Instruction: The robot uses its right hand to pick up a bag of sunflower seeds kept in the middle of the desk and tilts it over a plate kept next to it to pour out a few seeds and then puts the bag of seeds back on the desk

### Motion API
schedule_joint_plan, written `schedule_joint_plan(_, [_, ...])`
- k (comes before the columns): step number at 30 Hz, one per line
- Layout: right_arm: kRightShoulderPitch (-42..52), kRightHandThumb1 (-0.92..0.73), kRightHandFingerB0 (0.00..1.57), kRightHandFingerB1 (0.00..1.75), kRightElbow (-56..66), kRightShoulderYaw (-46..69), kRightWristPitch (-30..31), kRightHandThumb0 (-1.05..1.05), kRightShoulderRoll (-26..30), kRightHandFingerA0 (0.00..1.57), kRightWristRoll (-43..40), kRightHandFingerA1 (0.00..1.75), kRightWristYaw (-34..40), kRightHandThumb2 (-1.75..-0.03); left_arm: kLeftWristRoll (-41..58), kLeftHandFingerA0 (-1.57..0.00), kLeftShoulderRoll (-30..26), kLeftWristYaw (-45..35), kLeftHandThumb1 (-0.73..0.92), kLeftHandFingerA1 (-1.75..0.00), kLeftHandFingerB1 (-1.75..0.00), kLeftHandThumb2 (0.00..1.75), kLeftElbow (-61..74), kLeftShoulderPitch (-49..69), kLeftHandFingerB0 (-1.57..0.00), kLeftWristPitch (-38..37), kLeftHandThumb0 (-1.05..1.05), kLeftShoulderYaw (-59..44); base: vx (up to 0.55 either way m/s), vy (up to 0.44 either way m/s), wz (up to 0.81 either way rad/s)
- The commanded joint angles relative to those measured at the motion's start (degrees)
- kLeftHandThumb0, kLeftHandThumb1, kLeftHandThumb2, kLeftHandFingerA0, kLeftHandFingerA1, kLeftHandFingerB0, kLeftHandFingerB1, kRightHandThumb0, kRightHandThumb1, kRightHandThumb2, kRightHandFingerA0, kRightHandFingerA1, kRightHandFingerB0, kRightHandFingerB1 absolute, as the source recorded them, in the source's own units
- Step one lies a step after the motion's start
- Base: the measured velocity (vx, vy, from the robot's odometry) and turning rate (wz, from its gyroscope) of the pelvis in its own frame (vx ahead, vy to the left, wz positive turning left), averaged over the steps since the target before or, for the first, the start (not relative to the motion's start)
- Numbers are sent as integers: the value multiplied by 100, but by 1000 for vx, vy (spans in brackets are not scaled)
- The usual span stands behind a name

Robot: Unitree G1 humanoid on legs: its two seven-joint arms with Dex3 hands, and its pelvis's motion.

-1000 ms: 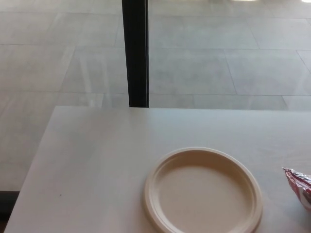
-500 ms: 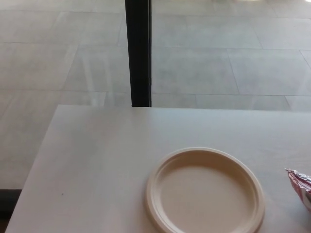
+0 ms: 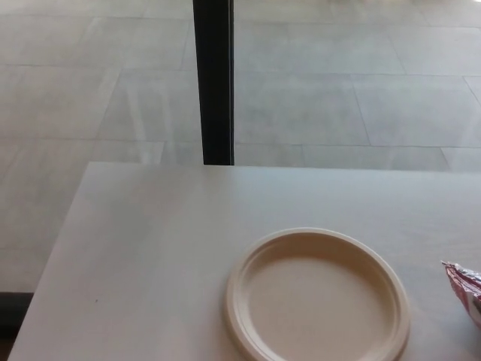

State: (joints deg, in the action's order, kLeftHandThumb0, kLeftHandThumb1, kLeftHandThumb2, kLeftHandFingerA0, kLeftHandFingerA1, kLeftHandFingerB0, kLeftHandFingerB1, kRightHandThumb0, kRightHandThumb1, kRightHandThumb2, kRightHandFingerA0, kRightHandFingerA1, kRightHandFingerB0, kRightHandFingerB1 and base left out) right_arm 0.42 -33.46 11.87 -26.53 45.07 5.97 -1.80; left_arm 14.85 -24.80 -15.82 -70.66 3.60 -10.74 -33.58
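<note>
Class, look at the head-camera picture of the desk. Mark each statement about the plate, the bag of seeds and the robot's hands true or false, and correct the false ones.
1. The plate has seeds in it. False: it looks empty.
2. The bag of seeds lies at the right edge of the picture, partly cut off. True.
3. The robot's right hand is holding the bag. False: no hand is in view.
4. The bag lies on the desk, apart from the plate. True.
5. The plate stands to the right of the bag. False: it is to the bag's left.
</note>
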Motion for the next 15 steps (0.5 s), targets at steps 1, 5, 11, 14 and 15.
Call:
schedule_joint_plan(1, [-249, -41, 1, 15, -324, -630, 116, -72, 389, 0, 953, 5, -113, -77, 40, -55, -85, -7, 66, -54, -36, 60, -60, 67, -46, -154, -68, 52, 0, 0, 0])
schedule_joint_plan(5, [-558, -39, 0, 10, -667, -1033, 183, -74, 585, 0, 1221, 0, -136, -73, 57, -57, -88, 31, 64, -53, -36, 60, -88, 75, -47, -123, -69, 53, 0, 0, 0])
schedule_joint_plan(11, [-731, -35, 0, 21, -814, -1241, 198, -62, 674, 0, 1255, 13, -97, -74, 27, -54, -104, 17, 65, -52, -36, 60, -77, 123, -46, -156, -69, 98, 0, 0, 0])
schedule_joint_plan(14, [-771, -32, 0, 20, -742, -1268, 231, -58, 675, 0, 1269, 12, -153, -71, 46, -55, -89, 68, 63, -53, -36, 59, -84, 99, -47, -119, -68, 98, 0, 0, 0])
schedule_joint_plan(15, [-790, -49, 1, 24, -704, -1291, 254, -48, 682, 0, 1307, 15, -169, -60, 59, -56, -80, 80, 63, -54, -37, 60, -71, 94, -48, -112, -66, 92, 0, 0, 0])
